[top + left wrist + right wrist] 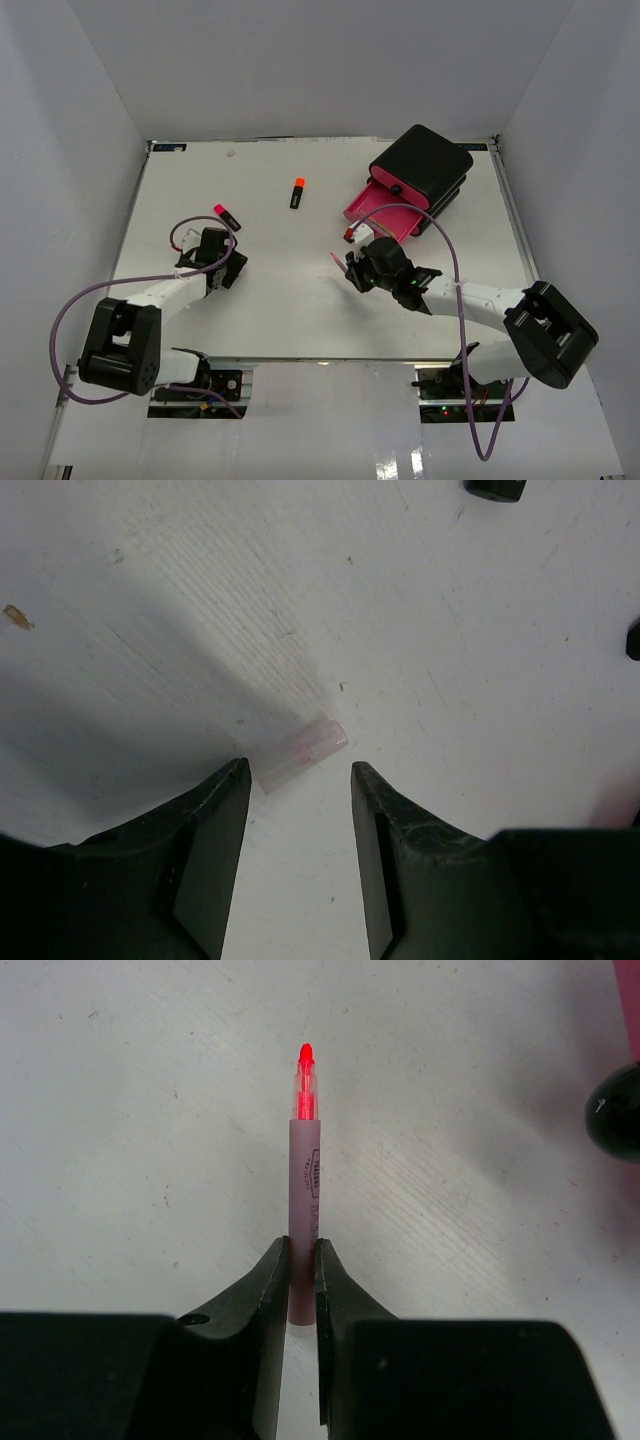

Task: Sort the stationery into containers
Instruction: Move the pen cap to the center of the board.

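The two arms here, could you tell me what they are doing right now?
The right gripper is shut on a thin pink pen near the open pink drawer of the black box. The left gripper, fingers open, hovers over a short pale pink tube lying on the table. A pink-capped highlighter and an orange-capped highlighter lie farther back.

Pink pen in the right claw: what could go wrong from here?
The right gripper pinches the pink pen near one end only, so it might swivel or slip on the way to the open drawer. Its red tip is bare and could mark the table. The small pale tube in the gap of the open left gripper looks round and may roll away when it closes.
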Available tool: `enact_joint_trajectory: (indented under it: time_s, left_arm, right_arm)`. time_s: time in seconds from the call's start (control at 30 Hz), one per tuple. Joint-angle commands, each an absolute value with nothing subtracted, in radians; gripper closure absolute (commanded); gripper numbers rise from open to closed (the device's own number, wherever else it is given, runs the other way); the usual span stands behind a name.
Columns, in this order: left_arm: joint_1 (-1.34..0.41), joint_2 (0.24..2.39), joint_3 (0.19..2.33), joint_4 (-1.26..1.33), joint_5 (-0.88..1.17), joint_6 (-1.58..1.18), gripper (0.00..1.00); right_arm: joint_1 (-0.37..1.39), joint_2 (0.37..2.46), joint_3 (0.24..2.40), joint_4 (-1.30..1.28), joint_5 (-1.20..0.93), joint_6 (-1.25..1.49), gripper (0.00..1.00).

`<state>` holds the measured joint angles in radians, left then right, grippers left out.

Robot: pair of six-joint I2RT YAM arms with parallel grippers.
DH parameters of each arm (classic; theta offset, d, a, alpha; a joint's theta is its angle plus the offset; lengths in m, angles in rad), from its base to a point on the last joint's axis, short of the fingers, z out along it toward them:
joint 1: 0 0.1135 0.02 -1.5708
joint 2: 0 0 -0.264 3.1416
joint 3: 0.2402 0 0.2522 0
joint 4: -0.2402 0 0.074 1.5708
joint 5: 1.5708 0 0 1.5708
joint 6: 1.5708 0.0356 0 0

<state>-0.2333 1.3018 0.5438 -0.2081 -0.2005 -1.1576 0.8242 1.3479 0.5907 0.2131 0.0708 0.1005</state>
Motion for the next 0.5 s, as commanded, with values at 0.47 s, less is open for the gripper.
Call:
enact_joint_trajectory:
  time_s: [0.47]
  left_arm:
    - [-0.235,1.436,0.681,-0.183,-0.267,-1.046,0.44]
  right_arm:
    - [0.818,1.351,0.597,0.25,0.061,0.091,0.92]
